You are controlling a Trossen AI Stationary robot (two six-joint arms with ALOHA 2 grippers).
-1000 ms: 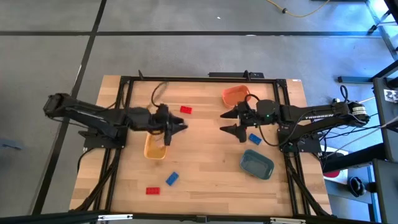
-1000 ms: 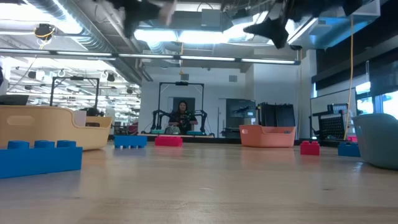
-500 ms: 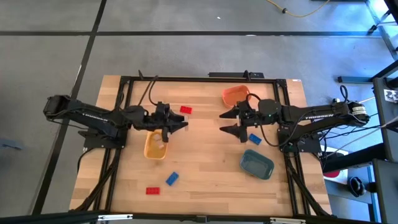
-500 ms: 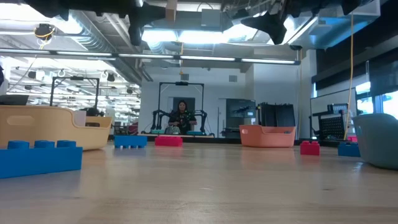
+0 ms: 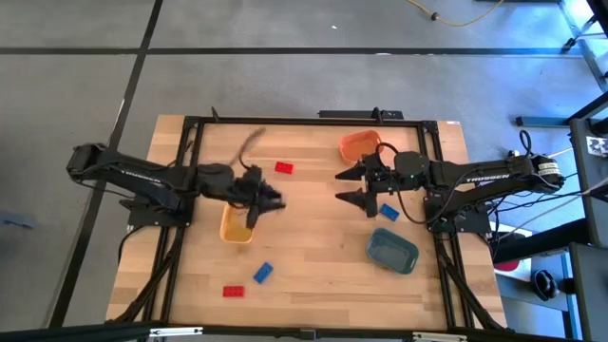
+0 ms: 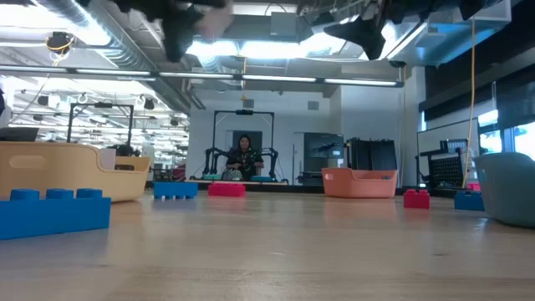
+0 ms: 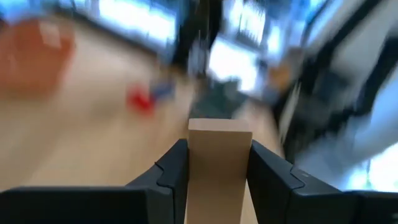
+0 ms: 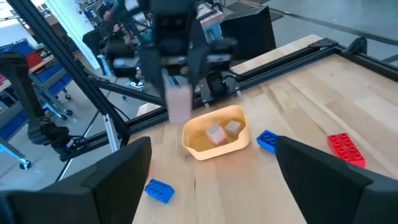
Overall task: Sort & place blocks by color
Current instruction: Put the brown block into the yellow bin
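Observation:
My left gripper [image 5: 274, 199] is shut on a pale beige block [image 7: 217, 155] and hovers above the table, just right of the yellow tray [image 5: 237, 229]. Two beige blocks [image 8: 222, 130] lie inside that tray. My right gripper [image 5: 342, 186] hangs open and empty near the orange tray [image 5: 359, 144]. Flat on the table lie a red block [image 5: 283, 168], a blue block [image 5: 389, 212], another blue block [image 5: 262, 274] and a red block [image 5: 233, 292]. My left gripper pinches the beige block by two opposite sides [image 7: 194, 163] between its two fingers [image 7: 171, 173]. The block's end sticks out past the fingertips. The fingers come from the table's left, nearly level and tipped a little down. The block is lifted clear of the table and tray.
A slate-blue tray [image 5: 392, 250] stands at the near right. A black frame [image 5: 313, 121] runs around the tabletop. Bare wood lies open in the middle between the two arms. A person [image 6: 244, 157] sits far behind the table.
My left gripper has swung and tipped while keeping its hold on the beige block. It went slightly toward the far edge, then back toward the near side, and its cable whipped about. It stays beside the yellow tray.

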